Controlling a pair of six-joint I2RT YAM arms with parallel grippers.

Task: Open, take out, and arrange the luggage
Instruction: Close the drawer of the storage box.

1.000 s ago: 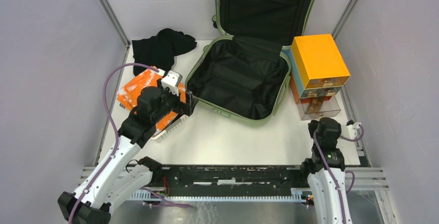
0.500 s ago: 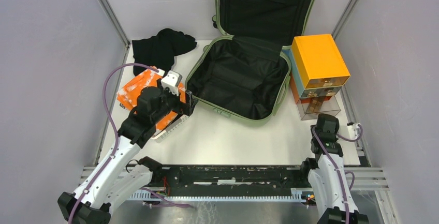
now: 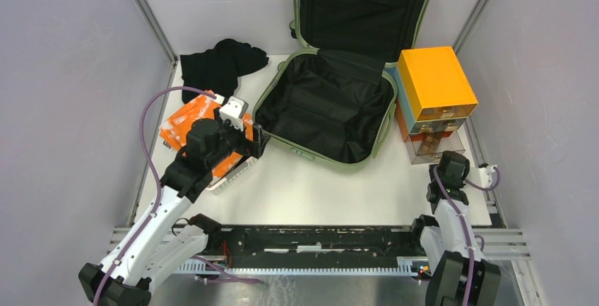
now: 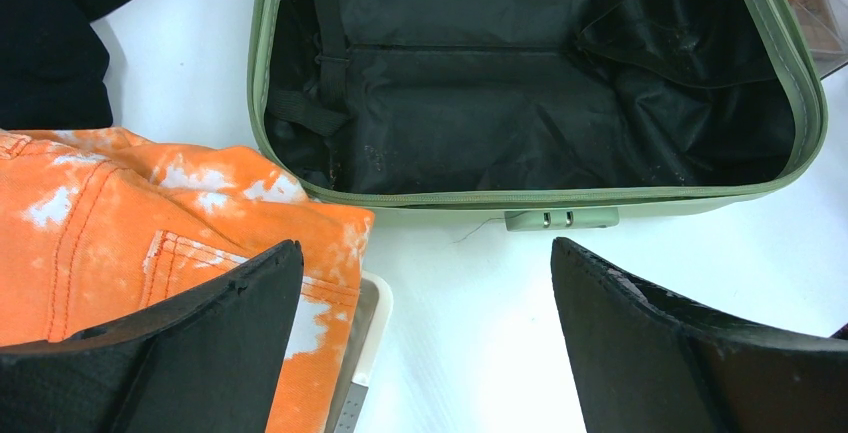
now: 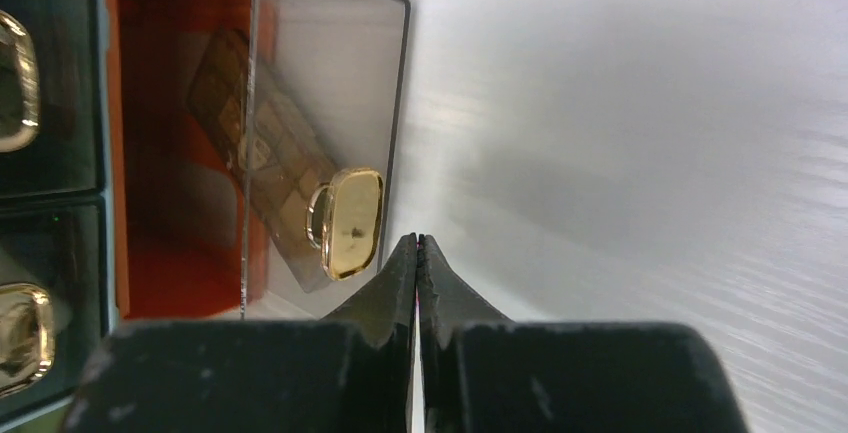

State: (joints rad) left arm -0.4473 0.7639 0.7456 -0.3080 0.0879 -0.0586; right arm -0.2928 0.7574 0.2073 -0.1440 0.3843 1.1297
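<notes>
Suitcase (image 3: 332,108), sage-green hard-shell, lies open at back centre of white counter (image 3: 318,186) in top view, lid upright; orange-and-blue drawer box (image 3: 432,83) just beside its right edge. Left wrist: left jaws released wide, gripping nothing, over bleached orange denim garment (image 4: 130,223) near suitcase rim. Right wrist: right jaws clenched on nothing, near gold metal drawer pull (image 5: 347,221).

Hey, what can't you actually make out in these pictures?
- Top view: the top of the lid of the luggage is cut off by the frame edge.
- Top view: the left arm hides much of the white basket and the orange garment.
- Right wrist view: the contents of the clear drawer are blurred.
</notes>
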